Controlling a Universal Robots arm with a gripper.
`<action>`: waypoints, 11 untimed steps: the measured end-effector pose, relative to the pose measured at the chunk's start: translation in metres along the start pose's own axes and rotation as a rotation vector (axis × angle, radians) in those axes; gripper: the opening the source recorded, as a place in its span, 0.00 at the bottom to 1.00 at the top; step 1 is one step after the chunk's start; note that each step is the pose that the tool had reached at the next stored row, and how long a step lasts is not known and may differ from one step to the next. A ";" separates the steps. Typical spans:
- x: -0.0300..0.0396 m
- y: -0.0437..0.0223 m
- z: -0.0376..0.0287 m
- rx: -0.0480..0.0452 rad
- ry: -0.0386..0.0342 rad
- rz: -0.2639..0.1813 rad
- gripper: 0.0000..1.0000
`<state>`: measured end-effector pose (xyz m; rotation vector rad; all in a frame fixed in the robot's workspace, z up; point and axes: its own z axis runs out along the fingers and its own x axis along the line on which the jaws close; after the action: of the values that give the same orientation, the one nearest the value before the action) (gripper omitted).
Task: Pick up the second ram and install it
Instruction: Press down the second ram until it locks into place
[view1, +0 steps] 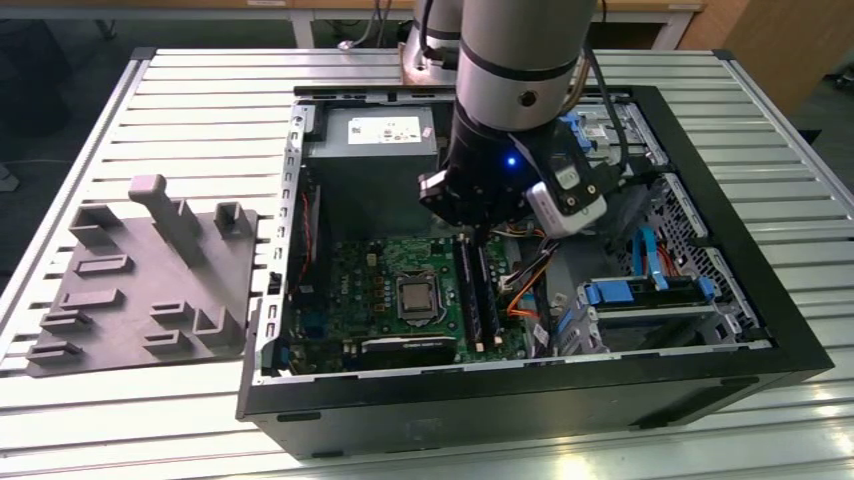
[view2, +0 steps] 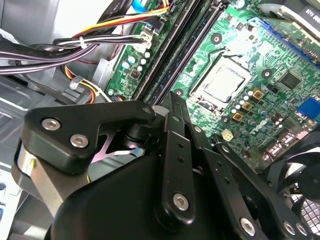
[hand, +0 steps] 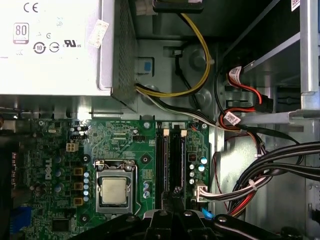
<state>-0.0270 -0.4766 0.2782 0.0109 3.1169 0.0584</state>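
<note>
Slatted table (view1: 200, 110); jaws (view1: 470, 232) low over motherboard (view1: 400, 285) slots (hand: 170, 160).

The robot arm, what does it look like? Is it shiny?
The arm is a fat silver-grey tube with a black band. Lower down it turns black, with a small blue light and a white box on its side. The tool is black bars with silver screws.

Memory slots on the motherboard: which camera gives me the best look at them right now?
The first wrist view: the memory slots run straight and mostly unobstructed there. The second wrist view shows them slanted, with the gripper covering their near end. The exterior view shows them under the arm.
</note>
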 end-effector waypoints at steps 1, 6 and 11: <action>0.0000 -0.0005 0.0000 0.0000 0.0000 0.000 0.11; 0.0000 -0.0023 -0.0001 0.0000 0.0000 0.000 0.11; 0.0000 -0.0043 -0.0001 0.0000 0.0000 0.000 0.11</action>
<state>-0.0270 -0.4809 0.2782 0.0109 3.1169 0.0584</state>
